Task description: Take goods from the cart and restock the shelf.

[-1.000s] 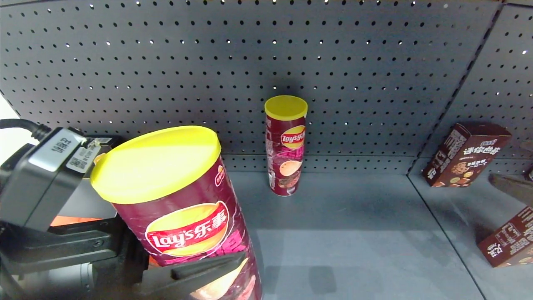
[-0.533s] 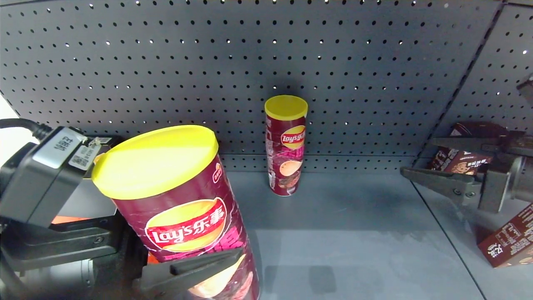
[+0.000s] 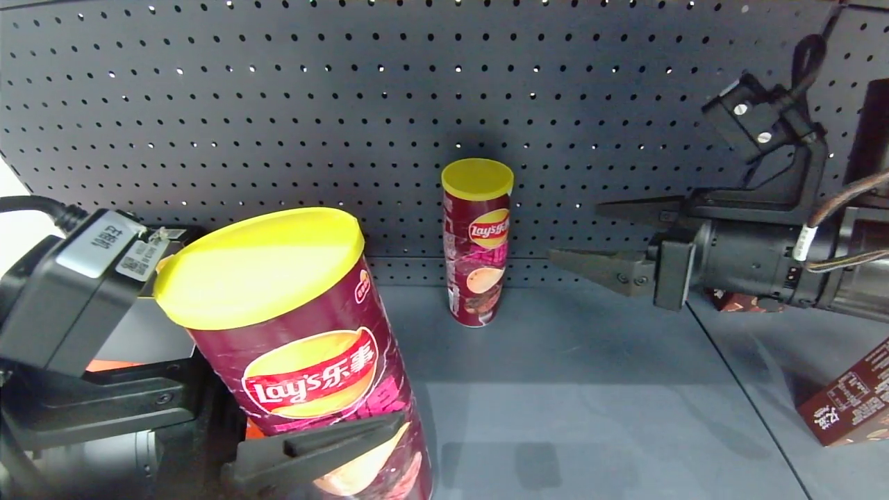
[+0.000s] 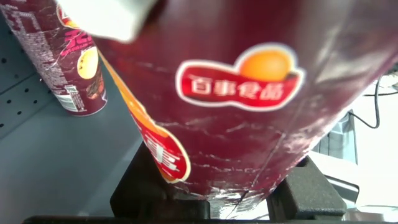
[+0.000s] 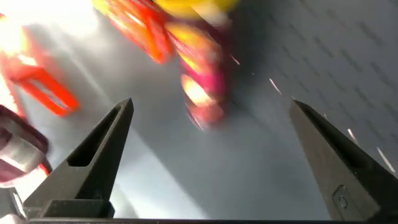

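Note:
My left gripper (image 3: 278, 444) is shut on a maroon chips can (image 3: 298, 354) with a yellow lid, held upright at the shelf's front left. Its maroon wall (image 4: 249, 99) sits between the dark pads in the left wrist view. A second, matching chips can (image 3: 477, 243) stands upright on the grey shelf (image 3: 569, 389) against the pegboard back. My right gripper (image 3: 590, 236) hangs open to the right of that can, level with its middle, fingers pointing at it. The right wrist view shows the open fingers (image 5: 93, 162) with the blurred standing can (image 5: 199, 74) between them, farther off.
Dark pegboard (image 3: 347, 104) backs the shelf. On the neighbouring shelf section at the right, a brown snack box (image 3: 851, 403) lies near the front and another box (image 3: 736, 302) is mostly hidden behind my right arm. Bare shelf floor lies between the two cans.
My right arm has swung in from the right edge, leftward, and its open gripper now sits close to the standing can. The left gripper and its can have barely moved.

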